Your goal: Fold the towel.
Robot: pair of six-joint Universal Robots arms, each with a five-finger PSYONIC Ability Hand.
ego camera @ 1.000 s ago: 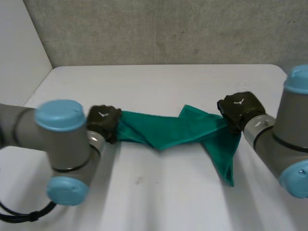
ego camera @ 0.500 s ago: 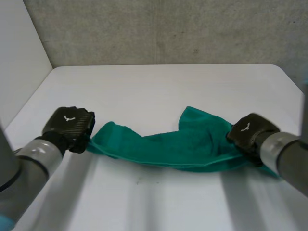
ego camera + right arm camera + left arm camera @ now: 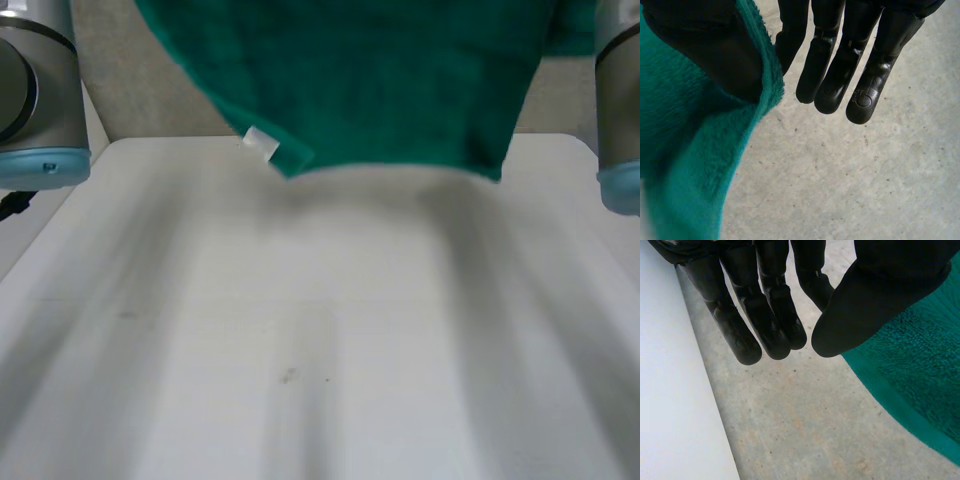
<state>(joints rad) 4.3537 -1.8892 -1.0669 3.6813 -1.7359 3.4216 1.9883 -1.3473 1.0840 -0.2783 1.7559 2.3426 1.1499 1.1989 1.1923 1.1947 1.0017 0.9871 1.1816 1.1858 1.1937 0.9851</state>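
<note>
From the head view, the green towel (image 3: 370,80) is held up in the air, spread wide, with the white table (image 3: 320,330) well below it. Its lower edge hangs above the far side of the table. A small white label (image 3: 262,145) sits on that edge, near the towel's lower left corner. The left arm (image 3: 35,90) stands to the left of the towel and the right arm (image 3: 620,100) to its right.

In the left wrist view, the left hand (image 3: 775,310) has its fingers straight and close together. Its thumb (image 3: 875,300) lies over the towel's edge, and the cloth seems caught between the thumb and the nearest finger. The towel hangs away from the thumb side of the hand. A grey wall (image 3: 805,420) lies beyond the towel, and a white wall (image 3: 675,405) is on the far side of the fingers from it.

In the right wrist view, the right hand (image 3: 840,65) also has straight fingers, side by side. The towel's fuzzy edge is wrapped over its thumb and pressed against the nearest finger, so the hand is clamped on the cloth. The rest of the towel drops down from the thumb.
</note>
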